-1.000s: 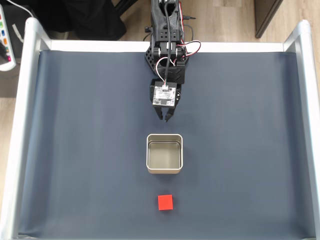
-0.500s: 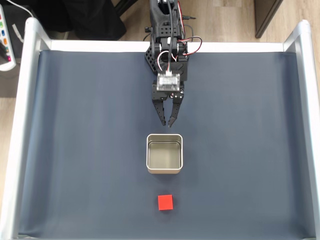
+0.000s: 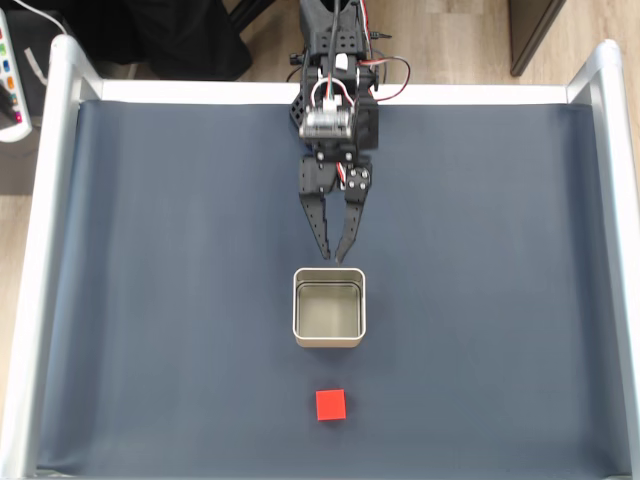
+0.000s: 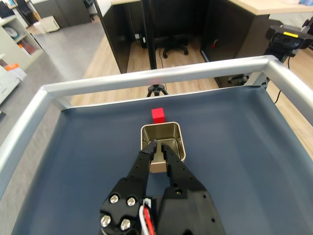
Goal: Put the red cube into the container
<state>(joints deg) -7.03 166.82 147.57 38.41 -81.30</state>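
Fixed view, black hand (image 3: 333, 258) with narrowly parted fingers just short of the square silvery container (image 3: 329, 340), matte red cube (image 3: 331, 405) beyond, dark table (image 3: 150, 300).

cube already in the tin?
No, in the fixed view the red cube sits on the mat below the container, whose inside is bare.

Dark blue-grey mat (image 3: 150, 300) inside a silvery metal-framed table (image 3: 45, 250). Resting on it: square tin container (image 3: 330, 340) near centre; red cube (image 3: 331, 405) at six o'clock, apart from the tin.
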